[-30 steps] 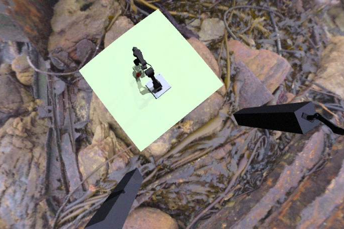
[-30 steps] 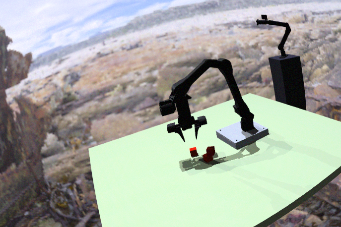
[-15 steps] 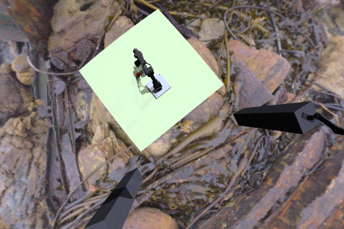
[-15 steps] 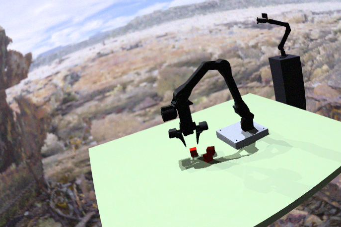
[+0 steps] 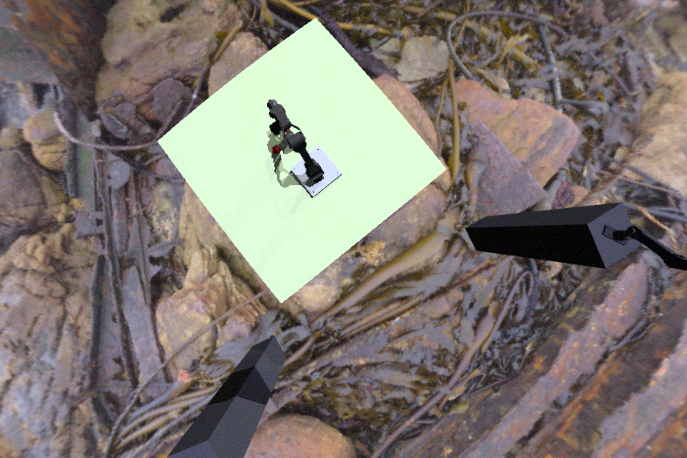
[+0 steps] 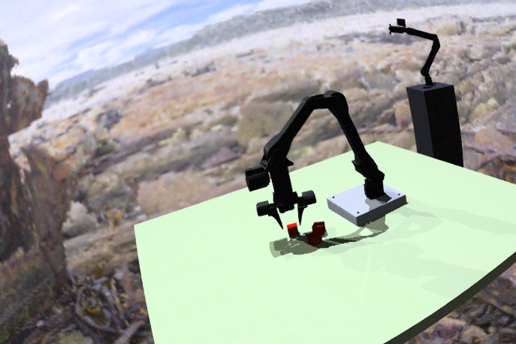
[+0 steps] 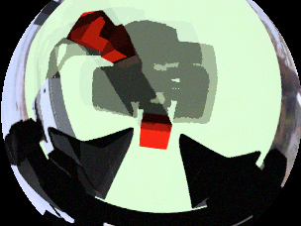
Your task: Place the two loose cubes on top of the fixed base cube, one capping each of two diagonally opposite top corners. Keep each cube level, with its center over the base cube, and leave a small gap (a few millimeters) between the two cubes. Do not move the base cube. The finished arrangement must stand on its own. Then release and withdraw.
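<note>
Top view, loose cube (image 5: 274,149) mostly hidden under arm (image 5: 295,141), hand (image 6: 289,221) empty

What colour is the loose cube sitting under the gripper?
Red. The loose cube shows best in the wrist view, below the open gripper.

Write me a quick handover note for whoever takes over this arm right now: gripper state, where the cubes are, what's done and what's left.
Gripper: open, holding nothing, fingers pointing down just above the loose red cube on the table.
Base cube: in place, with one red cube already on top of it.
Done: first cube appears placed; its exact corner position is too small to confirm.
Left: grasp the loose cube, set it level on the diagonally opposite corner with a small gap, release, withdraw.
</note>
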`<state>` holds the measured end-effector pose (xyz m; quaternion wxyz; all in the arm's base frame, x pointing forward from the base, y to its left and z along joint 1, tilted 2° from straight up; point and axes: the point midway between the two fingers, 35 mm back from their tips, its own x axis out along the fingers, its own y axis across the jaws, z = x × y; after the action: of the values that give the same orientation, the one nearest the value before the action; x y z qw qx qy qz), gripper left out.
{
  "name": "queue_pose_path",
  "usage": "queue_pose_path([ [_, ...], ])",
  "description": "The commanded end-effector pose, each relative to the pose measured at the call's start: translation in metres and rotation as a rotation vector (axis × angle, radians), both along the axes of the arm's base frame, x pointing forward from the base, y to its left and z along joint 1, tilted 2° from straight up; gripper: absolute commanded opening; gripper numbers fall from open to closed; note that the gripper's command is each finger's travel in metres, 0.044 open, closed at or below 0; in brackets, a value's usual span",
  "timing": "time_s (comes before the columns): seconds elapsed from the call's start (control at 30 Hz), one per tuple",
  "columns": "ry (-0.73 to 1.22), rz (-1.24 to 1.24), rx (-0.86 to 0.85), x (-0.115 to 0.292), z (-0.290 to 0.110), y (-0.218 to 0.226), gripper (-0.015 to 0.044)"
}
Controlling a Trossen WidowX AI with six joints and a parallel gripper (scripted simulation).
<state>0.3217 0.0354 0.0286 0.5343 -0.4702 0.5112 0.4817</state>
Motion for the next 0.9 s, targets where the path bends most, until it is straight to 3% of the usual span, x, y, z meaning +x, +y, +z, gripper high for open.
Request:
queue_pose_path([
  [0.0,0.012,0.000,-0.003,-0.002,-0.010,0.000,0.0265],
  [0.1,0.012,0.000,-0.003,-0.002,-0.013,0.000,0.0265],
  [0.3,0.012,0.000,-0.003,-0.002,-0.013,0.000,0.0107],
  [0.87,0.008,-0.003,-0.005,0.004,0.017,-0.001,0.0105],
])
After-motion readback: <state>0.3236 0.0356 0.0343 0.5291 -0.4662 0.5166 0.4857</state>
